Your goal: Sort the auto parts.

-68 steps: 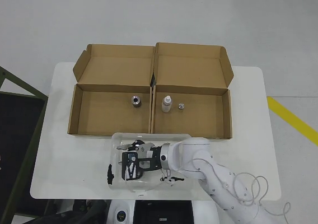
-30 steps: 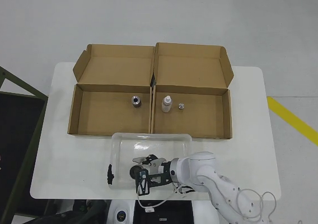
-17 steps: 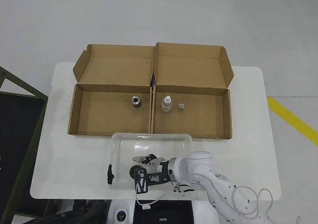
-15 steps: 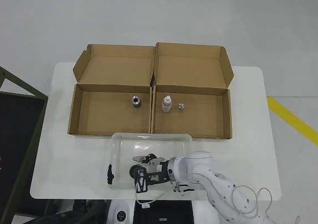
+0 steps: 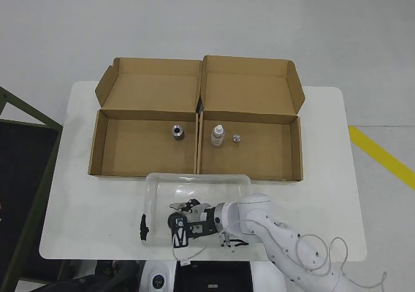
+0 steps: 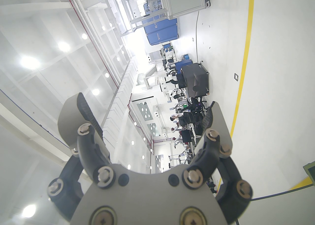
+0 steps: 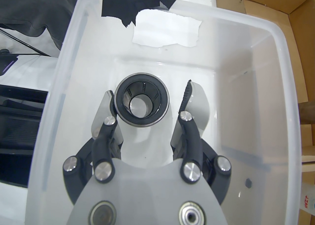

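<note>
A black and metal cylindrical bearing [image 7: 142, 106] stands on end on the floor of the clear plastic bin [image 7: 283, 68]. My right gripper [image 7: 150, 95] is down inside the bin, open, with the bearing between its fingers; one finger [image 7: 108, 105] touches it and the other stands apart. From above, this gripper [image 5: 178, 228] sits in the near left part of the bin [image 5: 196, 177]. My left gripper [image 6: 147, 110] is open and holds nothing, pointing up at the room.
Two open cardboard boxes stand behind the bin. The left box [image 5: 120, 146] holds a similar bearing [image 5: 176, 131]. The right box [image 5: 273, 150] holds a white bottle [image 5: 218, 135] and a small metal part [image 5: 237, 138]. Black tape [image 7: 128, 4] marks the bin's wall.
My right gripper has shifted slightly to the left inside the bin, moving lower and opening wider. The boxes and their parts have not moved.
</note>
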`<move>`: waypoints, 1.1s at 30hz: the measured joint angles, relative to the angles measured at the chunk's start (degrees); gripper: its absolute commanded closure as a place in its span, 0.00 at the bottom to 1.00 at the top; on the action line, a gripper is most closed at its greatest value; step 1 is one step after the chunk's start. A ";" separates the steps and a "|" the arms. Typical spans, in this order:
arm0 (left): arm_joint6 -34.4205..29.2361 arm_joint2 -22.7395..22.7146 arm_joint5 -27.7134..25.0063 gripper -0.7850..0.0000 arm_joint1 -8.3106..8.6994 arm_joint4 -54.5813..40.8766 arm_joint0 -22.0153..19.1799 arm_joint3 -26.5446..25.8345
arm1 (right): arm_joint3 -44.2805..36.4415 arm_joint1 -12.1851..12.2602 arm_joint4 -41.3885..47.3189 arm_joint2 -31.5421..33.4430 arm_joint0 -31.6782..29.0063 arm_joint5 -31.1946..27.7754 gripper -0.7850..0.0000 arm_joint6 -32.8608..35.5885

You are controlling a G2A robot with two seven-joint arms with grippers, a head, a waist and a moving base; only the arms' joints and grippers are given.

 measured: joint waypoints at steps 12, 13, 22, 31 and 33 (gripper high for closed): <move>0.00 0.00 0.00 0.00 0.00 0.00 0.00 0.00 | 2.83 -0.60 2.50 -2.41 2.46 -0.14 0.51 0.08; 0.00 0.00 0.00 0.00 0.00 0.00 0.00 0.00 | 3.05 -0.63 2.68 -2.52 2.63 -0.12 0.55 0.05; 0.00 0.00 0.00 0.00 0.00 0.00 0.00 0.00 | 3.09 -0.83 5.11 -2.85 3.77 0.31 1.00 -0.92; 0.00 0.00 0.00 0.00 0.00 0.00 0.00 0.00 | 0.38 -0.21 7.49 -0.36 3.83 0.20 1.00 -1.84; 0.00 0.00 0.00 0.00 0.00 0.00 0.00 0.00 | -1.15 0.08 7.82 0.65 3.55 0.11 1.00 -2.06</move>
